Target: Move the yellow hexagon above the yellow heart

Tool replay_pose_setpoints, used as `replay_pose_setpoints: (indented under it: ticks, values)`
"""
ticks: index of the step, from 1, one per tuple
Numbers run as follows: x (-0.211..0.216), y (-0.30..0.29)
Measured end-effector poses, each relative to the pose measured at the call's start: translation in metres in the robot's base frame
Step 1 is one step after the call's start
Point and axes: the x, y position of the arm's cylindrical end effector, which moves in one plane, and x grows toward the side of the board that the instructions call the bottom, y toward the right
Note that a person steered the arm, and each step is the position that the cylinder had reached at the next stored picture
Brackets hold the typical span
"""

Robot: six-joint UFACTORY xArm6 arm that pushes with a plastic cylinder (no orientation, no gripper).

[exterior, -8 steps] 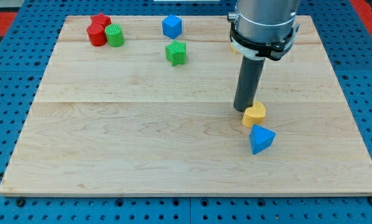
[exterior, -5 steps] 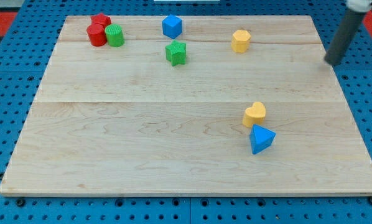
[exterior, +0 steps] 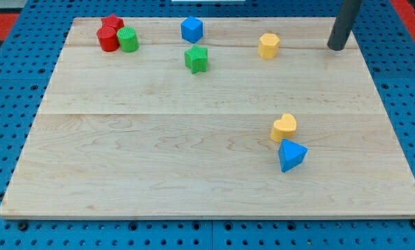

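Observation:
The yellow hexagon sits near the board's top edge, right of centre. The yellow heart lies lower on the right side, well below the hexagon and slightly right of it. A blue triangular block touches the heart from below. My tip rests near the board's top right, to the right of the hexagon and apart from it.
A blue cube and a green star sit at top centre. A red cylinder, a red block behind it and a green cylinder cluster at top left. The wooden board lies on blue pegboard.
The rod left the yellow heart, swung out past the board's right edge, and now has come back left and up to the top right of the board. The blocks have not moved.

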Motion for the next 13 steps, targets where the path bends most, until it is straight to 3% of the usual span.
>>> replay_pose_setpoints:
  ticks: [3, 4, 5, 7, 10, 11, 12, 13]
  values:
    - [0.021, 0.003]
    - [-0.008, 0.001]
    - [-0.055, -0.047]
    - [-0.035, -0.112]
    - [-0.045, -0.111]
    - [-0.023, -0.150]
    - [0.028, -0.152]
    - [0.059, -0.118]
